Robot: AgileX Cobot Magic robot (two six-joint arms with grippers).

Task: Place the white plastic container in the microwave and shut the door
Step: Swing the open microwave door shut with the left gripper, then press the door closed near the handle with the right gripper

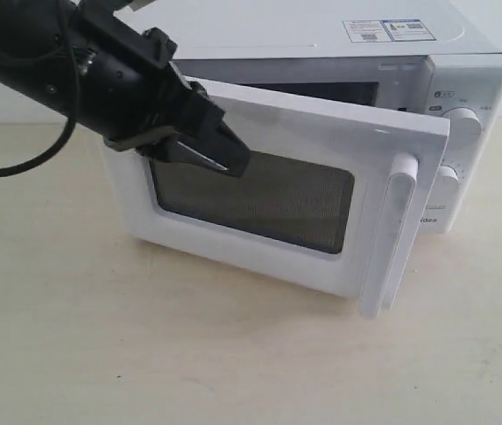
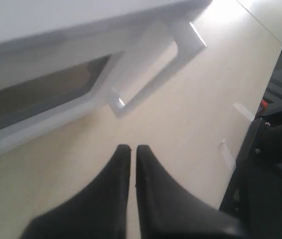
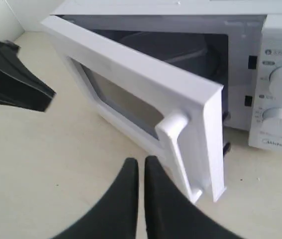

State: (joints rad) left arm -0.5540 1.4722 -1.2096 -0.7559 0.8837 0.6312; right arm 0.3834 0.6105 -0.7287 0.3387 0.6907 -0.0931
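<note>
Chunky matte-black left arm, thin black cable looping off it away from the white boxy microwave; left gripper and right gripper have smooth black tapered fingers.

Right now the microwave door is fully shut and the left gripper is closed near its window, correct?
Not quite. The door is ajar, not fully shut: the right wrist view shows its free edge standing away from the microwave, with the dark cavity open behind it. The left gripper is indeed closed near the window.
</note>
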